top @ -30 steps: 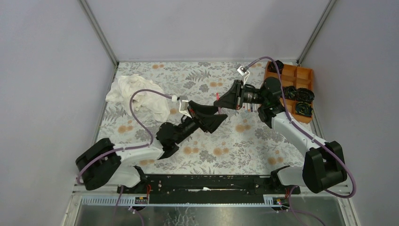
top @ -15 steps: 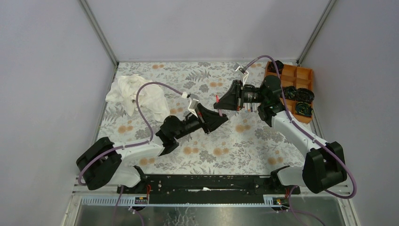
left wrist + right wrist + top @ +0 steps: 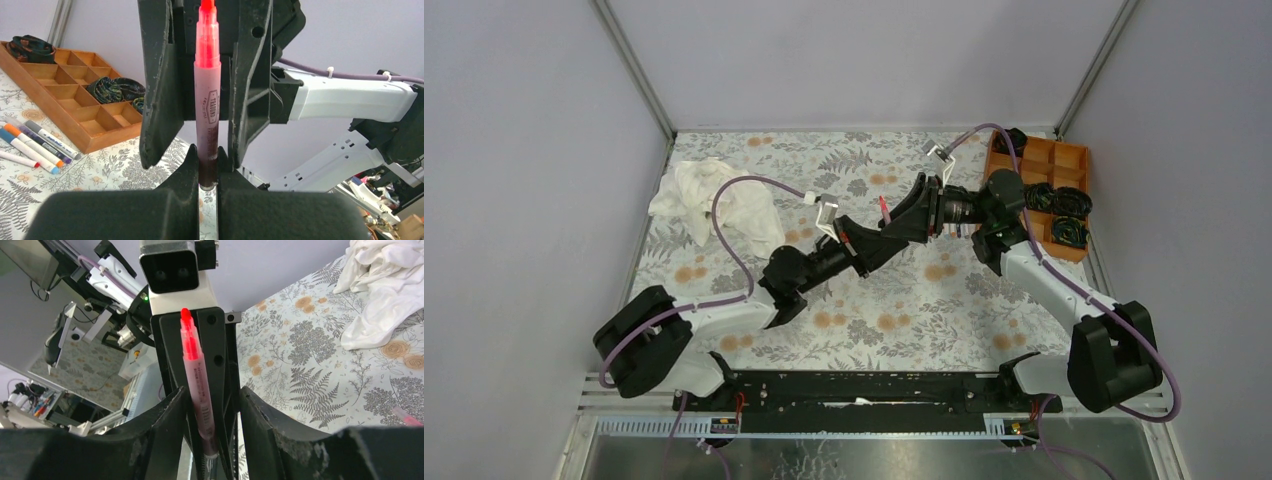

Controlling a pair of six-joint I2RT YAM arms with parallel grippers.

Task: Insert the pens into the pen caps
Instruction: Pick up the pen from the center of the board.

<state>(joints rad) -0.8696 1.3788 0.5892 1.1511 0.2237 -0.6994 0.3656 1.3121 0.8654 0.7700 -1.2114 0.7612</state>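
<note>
Mid-air over table centre: left gripper [image 3: 208,161] clamped on red pen [image 3: 207,100] at its lower end, nib bare. Right gripper [image 3: 214,392] jaws apart either side, not gripping. Looks like a hand-over btwn arms; capping not yet begun. Next needs a cap lined up w/ nib. Left wrist and top cams show other pens [image 3: 35,142] by wooden tray [image 3: 65,94].

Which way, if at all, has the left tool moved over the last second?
Hardly at all. In the top view the left tool has stayed almost in place.
</note>
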